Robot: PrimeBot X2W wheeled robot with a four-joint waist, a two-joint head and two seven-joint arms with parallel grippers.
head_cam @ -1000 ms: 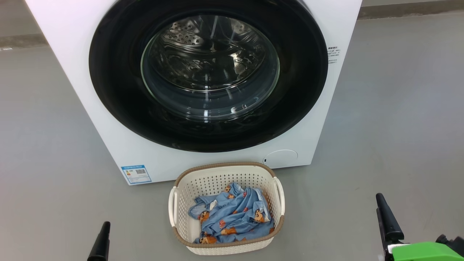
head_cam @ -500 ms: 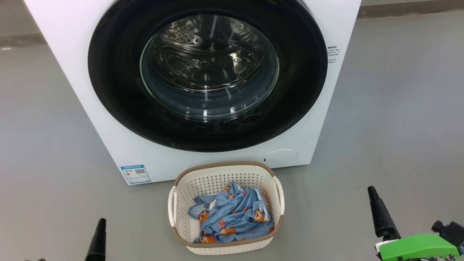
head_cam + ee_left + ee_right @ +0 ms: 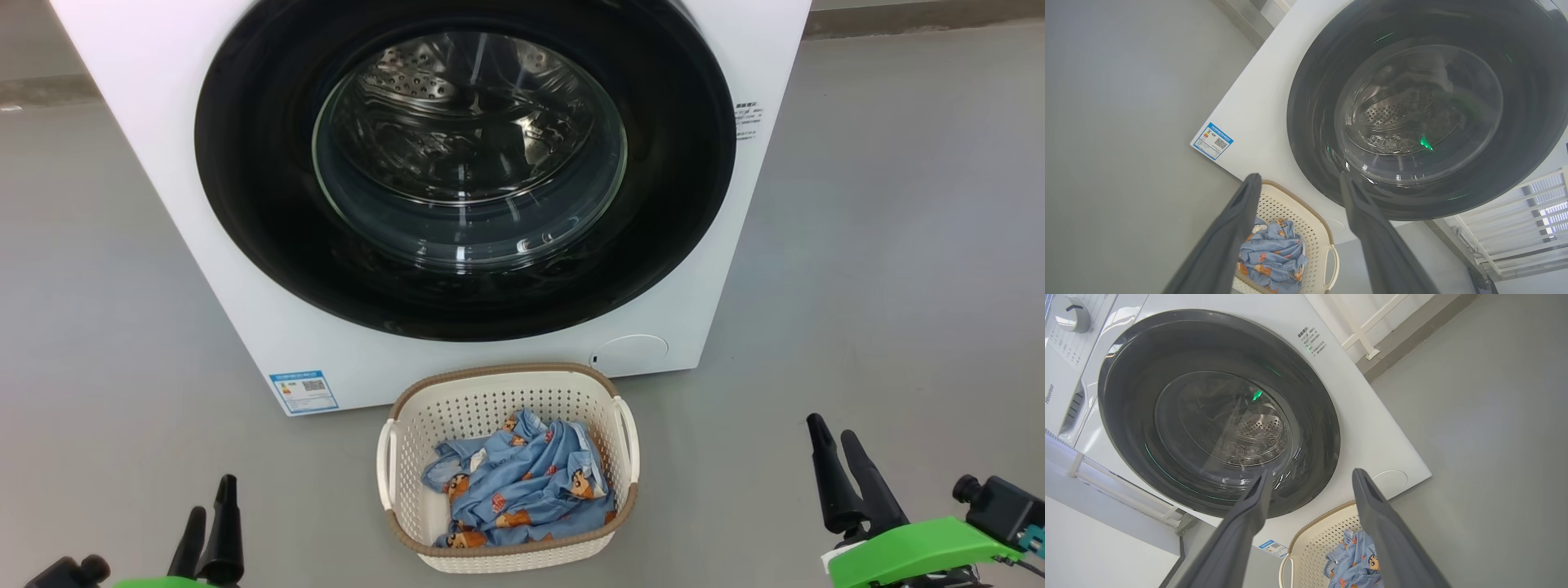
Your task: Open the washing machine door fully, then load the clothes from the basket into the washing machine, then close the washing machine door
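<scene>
status: no step completed. the washing machine door (image 3: 465,171) is shut flush on the washing machine (image 3: 163,122). the basket (image 3: 490,408) sits just in front of the washing machine, with the clothes (image 3: 522,486) inside. left gripper (image 3: 211,496) and right gripper (image 3: 831,426) hover further out in front of the washing machine — jaws parted, empty. remaining — open, load, close

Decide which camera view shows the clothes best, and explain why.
The head view: the clothes lie unobstructed in the basket. Each wrist view shows them low in frame, partly hidden behind a finger.
</scene>
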